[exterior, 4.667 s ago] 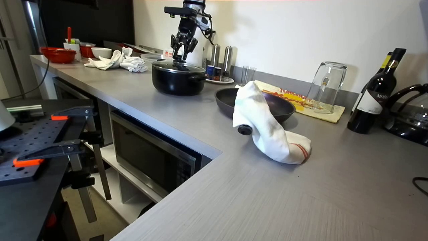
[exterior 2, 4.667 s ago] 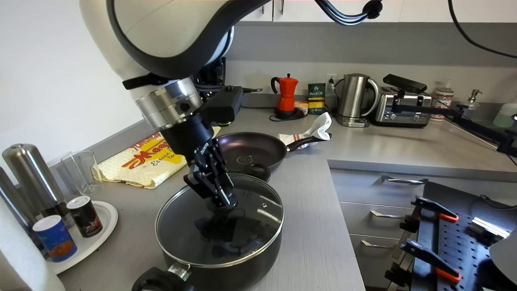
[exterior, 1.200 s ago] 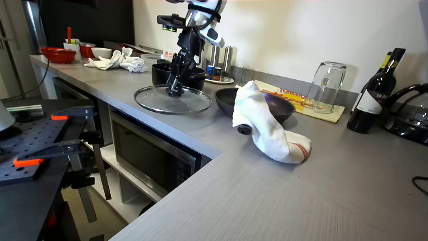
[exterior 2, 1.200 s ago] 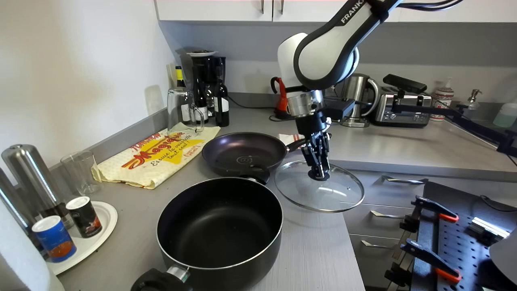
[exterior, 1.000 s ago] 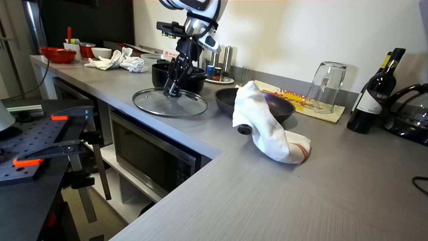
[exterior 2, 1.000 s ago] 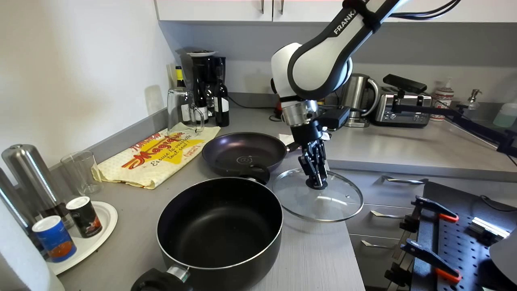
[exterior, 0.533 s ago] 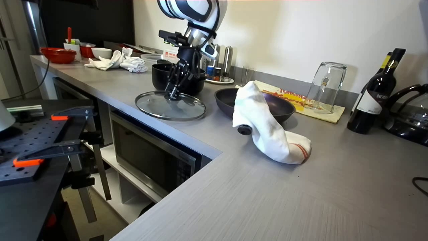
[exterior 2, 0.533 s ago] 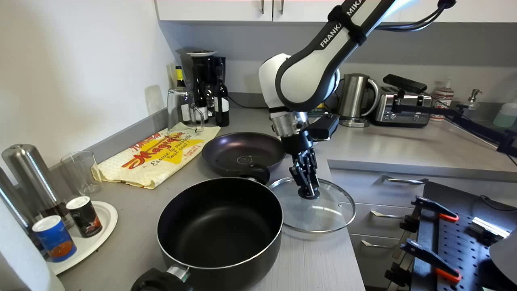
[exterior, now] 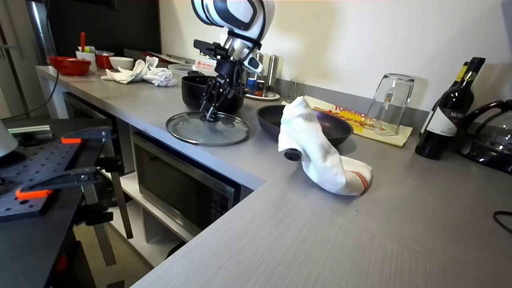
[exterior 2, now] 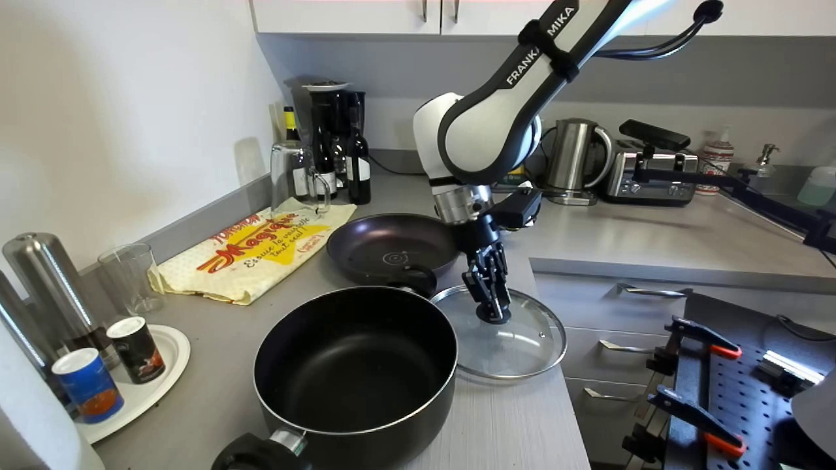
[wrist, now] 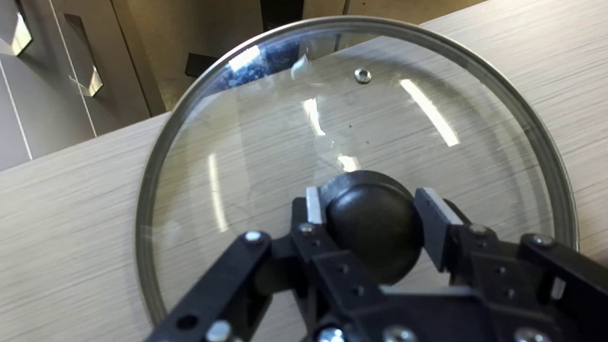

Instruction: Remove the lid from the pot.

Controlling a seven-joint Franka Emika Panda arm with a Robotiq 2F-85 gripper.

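The lid, clear glass with a metal rim (exterior: 188,129) (exterior 2: 509,356) (wrist: 427,185), lies about level at the counter, beside the pot and off it. I cannot tell whether its whole rim touches the counter. One side reaches past the counter's edge in the wrist view. My gripper (exterior: 209,113) (exterior 2: 494,305) (wrist: 370,213) points down with its fingers on both sides of the lid's black knob (wrist: 375,228), shut on it. The black pot (exterior: 193,95) (exterior 2: 418,421) stands open with a bare inside; the arm partly covers it in an exterior view.
A dark frying pan (exterior: 336,130) (exterior 2: 372,241) sits close to the pot and lid, with a white cloth (exterior: 316,152) at its handle. A yellow towel (exterior 2: 222,267) lies by the wall. A plate with two small cans (exterior 2: 173,365) and a glass (exterior 2: 134,281) stand near the pot.
About five seconds ago the lid was on the pot. My gripper has lifted it off, carried it beside the pot and lowered it to the counter. Lately it shifted slightly.
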